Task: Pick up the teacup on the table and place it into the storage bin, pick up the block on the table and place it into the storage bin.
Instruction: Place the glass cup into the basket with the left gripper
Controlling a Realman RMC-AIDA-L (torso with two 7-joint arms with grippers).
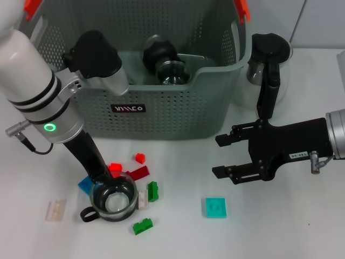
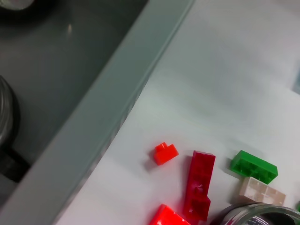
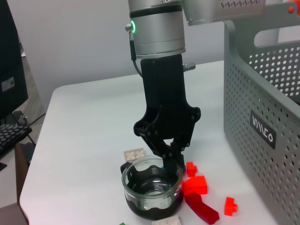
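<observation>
Nearest you in the head view lies a small green block (image 1: 143, 225), with the teacup (image 1: 113, 200) just behind it on the table (image 1: 280, 226), amid scattered red, white and green blocks. Your left gripper (image 3: 171, 157) is down over the cup's rim on the side toward the storage bin (image 1: 161, 108); one finger reaches inside the glass wall, and the jaws have pinched the rim. Keep your grip on the wall, then lift straight up so the cup clears the blocks beside it before you swing over the bin's edge. Your right gripper (image 1: 229, 156) hangs wide open and empty, above the table near the teal block (image 1: 214, 207). Hard to make out: the left fingertips in the head view, at the cup's rim. The left wrist view shows only a sliver of the cup's rim, cut off by the picture's edge.
</observation>
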